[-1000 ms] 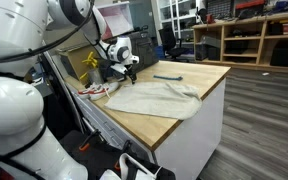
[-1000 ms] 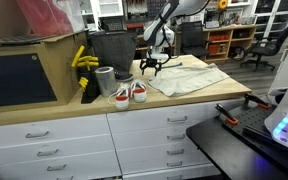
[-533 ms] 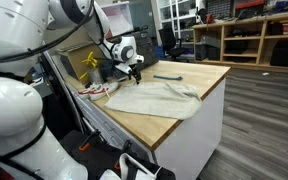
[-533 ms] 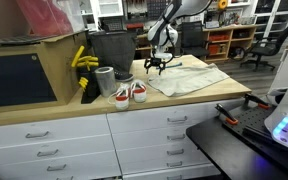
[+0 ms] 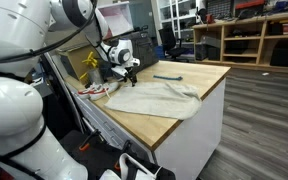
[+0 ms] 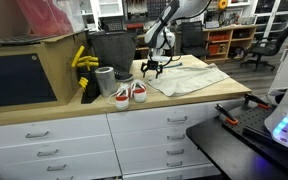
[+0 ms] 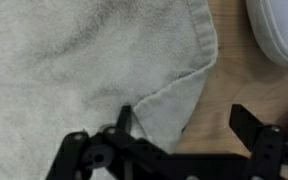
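My gripper (image 5: 130, 72) (image 6: 150, 68) hangs open just above a corner of a light grey towel (image 5: 156, 97) (image 6: 189, 76) spread on the wooden counter. In the wrist view the two black fingers (image 7: 184, 125) are spread wide. One finger is over the towel's corner (image 7: 164, 105), the other over bare wood. Nothing is held. A pair of small white shoes with red trim (image 5: 94, 91) (image 6: 130, 93) lies close beside that towel corner; a white rounded edge of one shoe shows in the wrist view (image 7: 279, 30).
A dark blue-green tool (image 5: 168, 77) lies on the counter past the towel. A grey metal cup (image 6: 105, 80), a dark bin (image 6: 111, 48) and yellow-handled tools (image 6: 81, 60) stand near the shoes. The counter edge (image 6: 184, 103) runs above white drawers.
The gripper has shifted slightly toward the shoes and dipped a little over the towel's corner. It stayed open. The towel and shoes have not moved.
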Action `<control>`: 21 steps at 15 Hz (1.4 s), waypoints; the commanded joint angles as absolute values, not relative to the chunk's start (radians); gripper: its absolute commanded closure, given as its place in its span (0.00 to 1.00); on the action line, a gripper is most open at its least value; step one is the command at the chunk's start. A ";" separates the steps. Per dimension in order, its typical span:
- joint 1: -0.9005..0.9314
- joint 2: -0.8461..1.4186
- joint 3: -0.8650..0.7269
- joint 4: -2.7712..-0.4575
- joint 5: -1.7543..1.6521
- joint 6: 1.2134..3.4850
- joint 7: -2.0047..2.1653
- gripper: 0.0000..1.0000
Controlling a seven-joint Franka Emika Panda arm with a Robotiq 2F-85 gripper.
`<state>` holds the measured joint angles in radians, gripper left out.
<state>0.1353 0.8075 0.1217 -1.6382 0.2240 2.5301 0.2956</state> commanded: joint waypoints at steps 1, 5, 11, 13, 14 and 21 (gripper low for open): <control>0.133 0.808 0.138 -1.641 0.249 2.518 0.275 0.00; 0.140 0.810 0.160 -1.636 0.255 2.524 0.273 0.00; 0.178 0.805 0.192 -1.617 0.251 2.552 0.279 0.00; 0.195 0.803 0.196 -1.609 0.247 2.576 0.283 0.00; 0.209 0.802 0.192 -1.605 0.240 2.594 0.287 0.00; 0.239 0.719 0.117 -1.664 0.164 2.753 0.265 0.00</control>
